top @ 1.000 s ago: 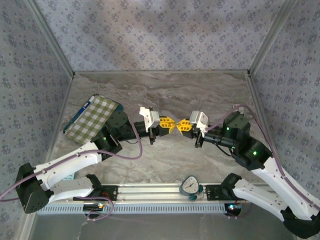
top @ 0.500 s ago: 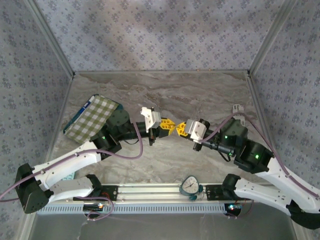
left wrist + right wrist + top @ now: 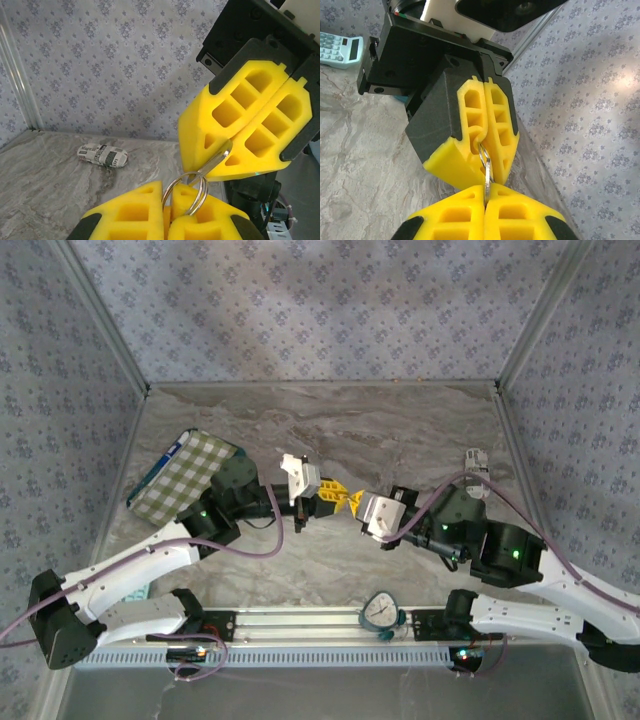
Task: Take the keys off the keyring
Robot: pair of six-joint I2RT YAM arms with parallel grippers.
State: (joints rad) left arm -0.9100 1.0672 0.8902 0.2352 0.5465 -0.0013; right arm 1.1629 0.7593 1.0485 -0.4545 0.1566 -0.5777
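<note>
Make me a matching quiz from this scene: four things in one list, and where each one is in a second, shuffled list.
Things:
1 keyring
2 key
3 clock
4 checked cloth

Places:
A left side of the table
B pinched by the right gripper
C middle of the near edge
D clamped in the left gripper

Pairs: 1-D, 2-B, 3-C, 4-A
</note>
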